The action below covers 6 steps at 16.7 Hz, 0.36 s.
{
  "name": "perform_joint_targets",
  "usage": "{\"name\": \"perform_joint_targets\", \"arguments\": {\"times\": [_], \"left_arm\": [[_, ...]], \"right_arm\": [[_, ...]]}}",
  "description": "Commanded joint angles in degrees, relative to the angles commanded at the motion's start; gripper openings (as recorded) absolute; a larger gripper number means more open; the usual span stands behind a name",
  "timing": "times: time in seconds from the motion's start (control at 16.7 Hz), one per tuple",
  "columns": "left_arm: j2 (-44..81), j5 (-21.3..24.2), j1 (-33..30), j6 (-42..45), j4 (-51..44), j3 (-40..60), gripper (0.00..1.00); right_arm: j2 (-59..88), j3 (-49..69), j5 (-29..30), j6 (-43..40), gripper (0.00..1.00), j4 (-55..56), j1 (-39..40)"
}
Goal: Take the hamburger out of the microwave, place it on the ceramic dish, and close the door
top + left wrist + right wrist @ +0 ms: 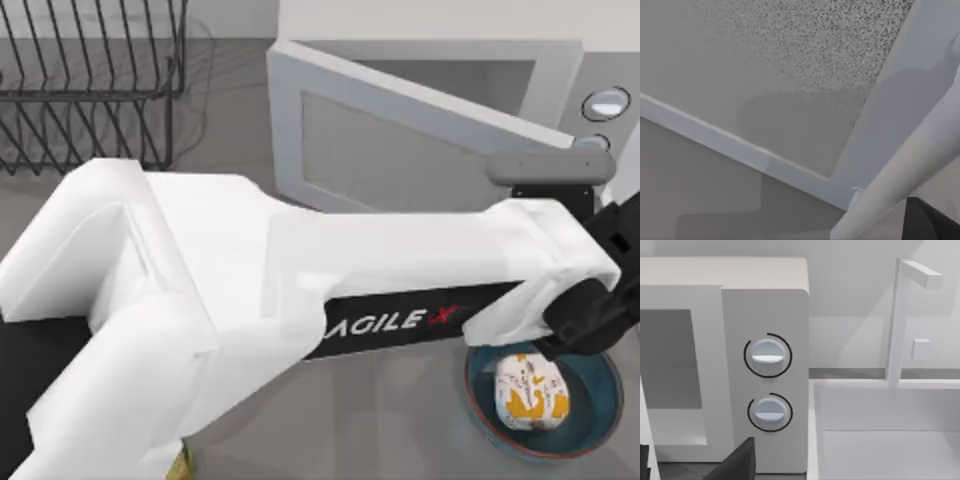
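Big white left arm crosses the top view just under your camera, reaching from lower left to the microwave at upper right. You see the door standing part open, grey window facing you, and its bar handle right by the arm's far end. Left gripper fingers: you can't tell if spread or pressed. Hamburger lies inside the ceramic dish, lower right of the table. Right wrist cam looks at the two dials w/ the cavity beside; a dark finger shows at the edge, its state unclear too.
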Motion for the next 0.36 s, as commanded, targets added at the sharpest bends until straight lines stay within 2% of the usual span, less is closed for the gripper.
{"name": "perform_joint_targets", "arguments": {"times": [0.24, 0.36], "left_arm": [[5.78, 3.73, 6.39, 6.86, 2.30, 8.27, 0.00], [6.57, 4.27, 7.20, 7.69, 2.64, 9.14, 0.00]], "right_arm": [[0.00, 0.00, 0.00, 0.00, 1.00, 0.00, 0.00], [0.00, 0.00, 0.00, 0.00, 1.00, 0.00, 0.00]]}}
